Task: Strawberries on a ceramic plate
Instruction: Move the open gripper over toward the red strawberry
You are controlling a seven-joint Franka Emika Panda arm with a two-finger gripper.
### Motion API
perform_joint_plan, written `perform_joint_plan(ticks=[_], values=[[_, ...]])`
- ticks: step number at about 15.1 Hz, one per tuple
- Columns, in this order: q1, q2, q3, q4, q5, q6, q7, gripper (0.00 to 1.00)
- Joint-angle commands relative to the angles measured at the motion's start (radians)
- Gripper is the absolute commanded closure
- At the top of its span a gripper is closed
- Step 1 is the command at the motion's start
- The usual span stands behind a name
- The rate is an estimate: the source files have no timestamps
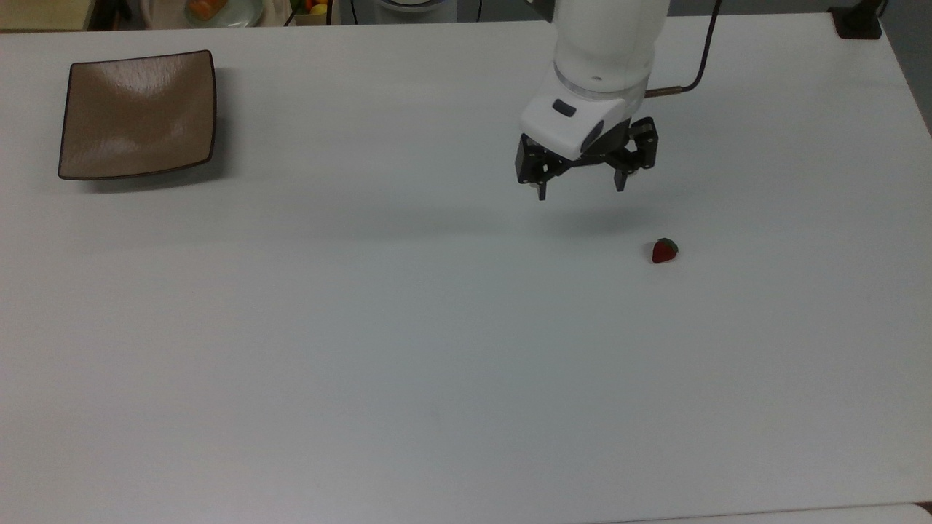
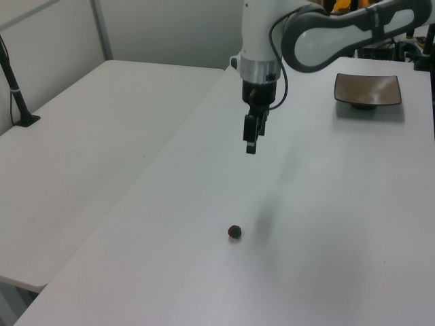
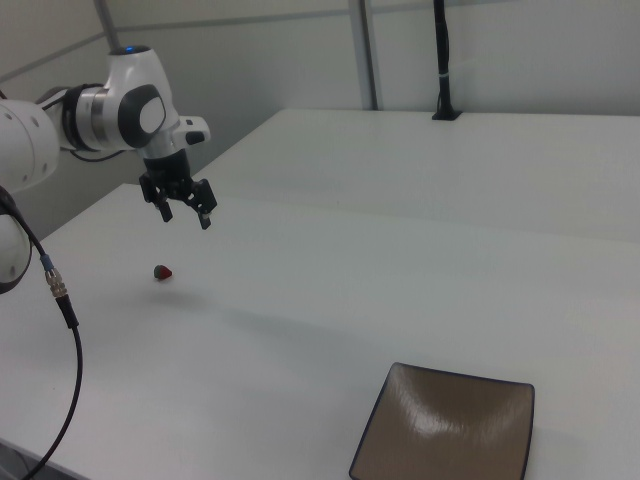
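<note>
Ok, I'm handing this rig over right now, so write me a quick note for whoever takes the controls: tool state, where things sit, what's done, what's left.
Tool: open, empty, hanging above the table, short of the strawberry.
Strawberry: lying on the bare table, toward the top view's right, untouched.
Ceramic plate: near the top view's upper left corner, nothing on it, far from the strawberry.
Done: nothing placed yet.
Left: bring the tool over the strawberry, lower, close on it, carry it across the table and set it on the plate.
</note>
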Motion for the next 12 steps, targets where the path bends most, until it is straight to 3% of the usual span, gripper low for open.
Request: perform_joint_plan(ticks=[1, 12], values=[[0.045, 0.053, -0.004, 0.021, -0.013, 0.066, 0.050, 0.00], [0.121, 0.153, -0.004, 0.016, -0.018, 0.250, 0.064, 0.00]])
